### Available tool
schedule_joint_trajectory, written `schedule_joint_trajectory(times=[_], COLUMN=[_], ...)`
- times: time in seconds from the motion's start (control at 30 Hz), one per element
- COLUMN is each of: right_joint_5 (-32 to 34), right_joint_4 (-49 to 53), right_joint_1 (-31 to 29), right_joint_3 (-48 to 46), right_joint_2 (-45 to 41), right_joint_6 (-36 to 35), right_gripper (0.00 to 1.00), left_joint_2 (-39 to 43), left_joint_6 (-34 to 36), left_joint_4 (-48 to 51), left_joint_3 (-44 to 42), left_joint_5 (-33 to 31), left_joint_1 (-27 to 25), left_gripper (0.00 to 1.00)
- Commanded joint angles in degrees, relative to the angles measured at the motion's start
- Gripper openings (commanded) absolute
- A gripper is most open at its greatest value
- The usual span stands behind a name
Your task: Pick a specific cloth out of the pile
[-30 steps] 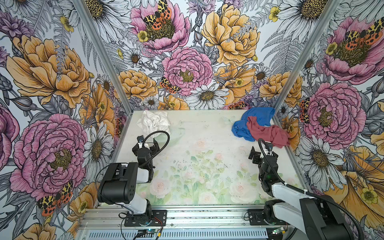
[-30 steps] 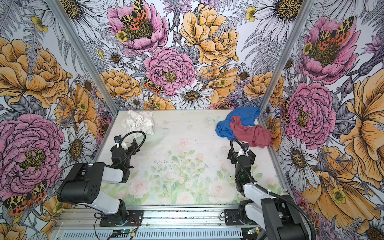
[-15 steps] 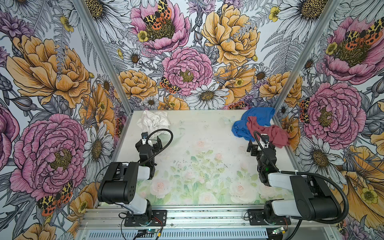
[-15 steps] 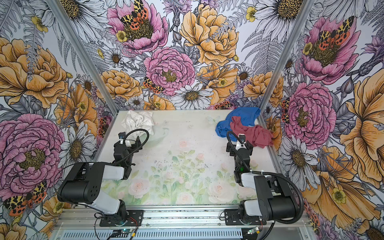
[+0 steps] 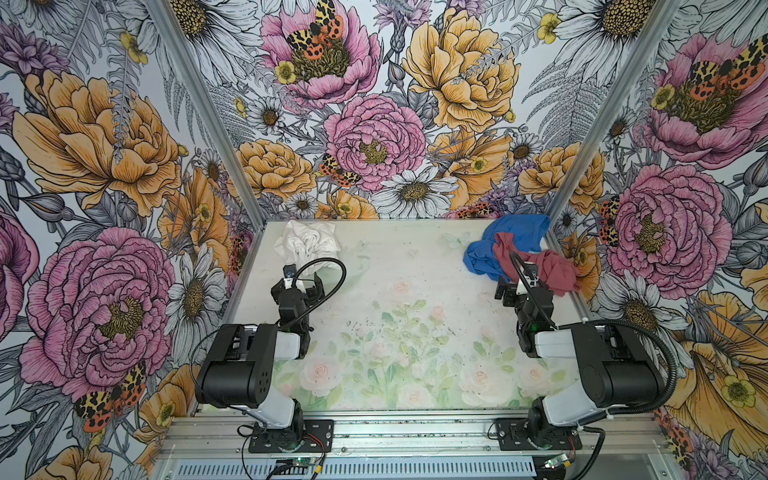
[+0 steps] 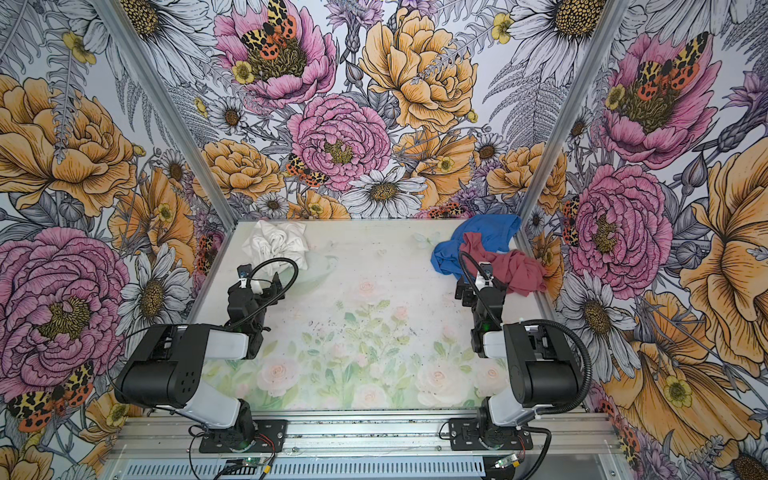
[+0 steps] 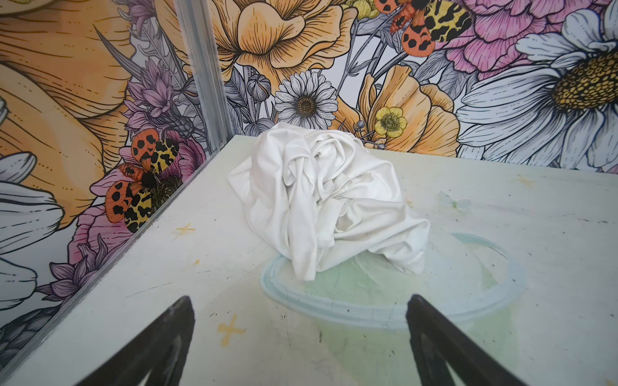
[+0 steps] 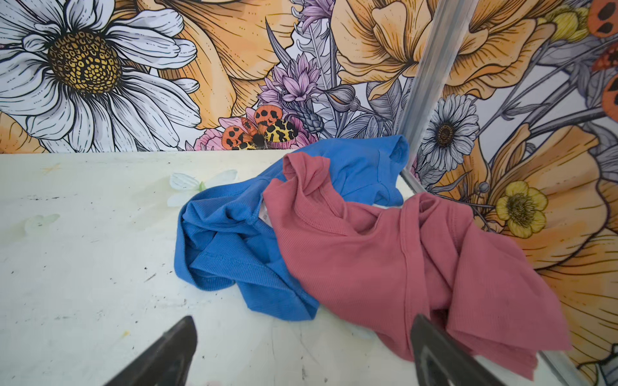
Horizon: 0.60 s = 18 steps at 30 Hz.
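The plain white cloth (image 5: 307,245) (image 6: 276,245) lies crumpled in the table's back left corner, apart from the pile (image 5: 482,259) in the back right corner. There a dusty maroon cloth (image 5: 557,272) (image 8: 384,260) lies partly over a bright blue cloth (image 5: 521,230) (image 8: 227,254). My left gripper (image 5: 300,284) (image 7: 299,300) is open and empty, a short way in front of the white cloth (image 7: 321,200). My right gripper (image 5: 517,286) (image 8: 302,320) is open and empty at the pile's near edge, with one finger in front of the maroon hem.
Floral-printed walls (image 5: 104,208) close in the left, back and right sides, with aluminium posts (image 5: 208,112) at the back corners. The table (image 5: 415,299) has a pale flower print. A metal rail (image 5: 415,432) carrying both arm bases runs along the front edge.
The right gripper has moved toward the back and now stands at the pile's near edge. The left gripper has edged a little closer to the white cloth. Both stay open.
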<state>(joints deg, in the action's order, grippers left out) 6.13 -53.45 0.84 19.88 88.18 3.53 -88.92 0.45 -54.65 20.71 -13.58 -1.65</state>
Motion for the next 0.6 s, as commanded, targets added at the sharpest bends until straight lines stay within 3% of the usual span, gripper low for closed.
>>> schedule_joint_trajectory(times=[0.0, 0.37, 0.43, 0.57], right_joint_5=[-0.5, 0.1, 0.3, 10.5], right_joint_4=[-3.2, -3.2, -3.1, -7.8], right_joint_1=[-0.2, -0.8, -0.8, -0.1], right_joint_3=[-1.0, -1.0, -0.9, -3.8], right_joint_2=[-0.2, -0.3, -0.4, -0.6], right_joint_6=[0.6, 0.2, 0.3, 5.4], right_gripper=[1.00, 1.00, 1.00, 0.99], left_joint_2=[0.0, 0.0, 0.1, 0.3], left_joint_6=[0.8, 0.7, -0.2, -1.1], left_joint_4=[-0.6, -0.4, 0.9, -0.6], left_joint_3=[0.2, 0.3, 0.9, -0.1], left_joint_5=[1.2, 1.2, 4.3, 4.0], left_joint_1=[-0.1, 0.1, 1.3, 1.8], left_gripper=[0.99, 0.99, 0.99, 0.99])
